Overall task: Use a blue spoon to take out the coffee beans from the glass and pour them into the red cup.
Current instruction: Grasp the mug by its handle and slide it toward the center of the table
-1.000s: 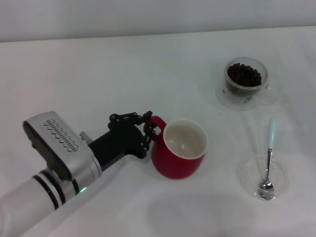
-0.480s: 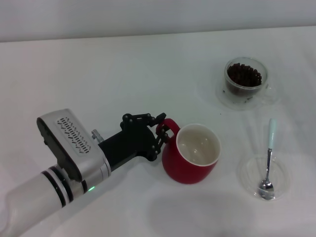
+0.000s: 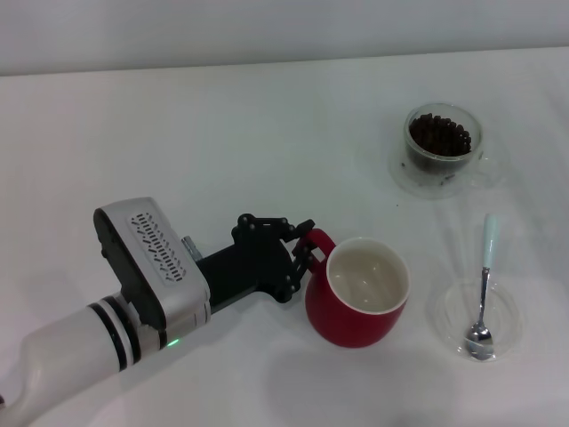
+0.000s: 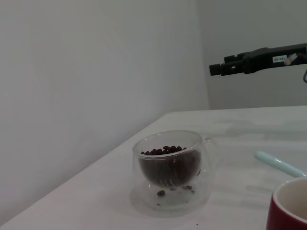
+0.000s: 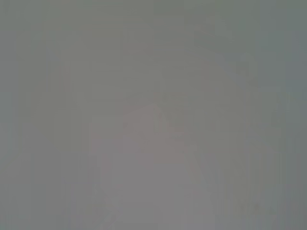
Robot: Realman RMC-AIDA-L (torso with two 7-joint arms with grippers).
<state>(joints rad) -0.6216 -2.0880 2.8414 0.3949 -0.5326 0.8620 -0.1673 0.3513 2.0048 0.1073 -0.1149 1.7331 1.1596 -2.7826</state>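
Left claw (image 3: 307, 252) clamped on red cup (image 3: 357, 303) handle, positioning the cup near the spoon (image 3: 483, 283), which lies in a clear dish (image 3: 505, 307); scooping not started. Next: release, grab spoon. One cup, one spoon, one glass (image 3: 443, 142) of beans (image 3: 438, 133). Right claw probably parked, seen in the left wrist view.
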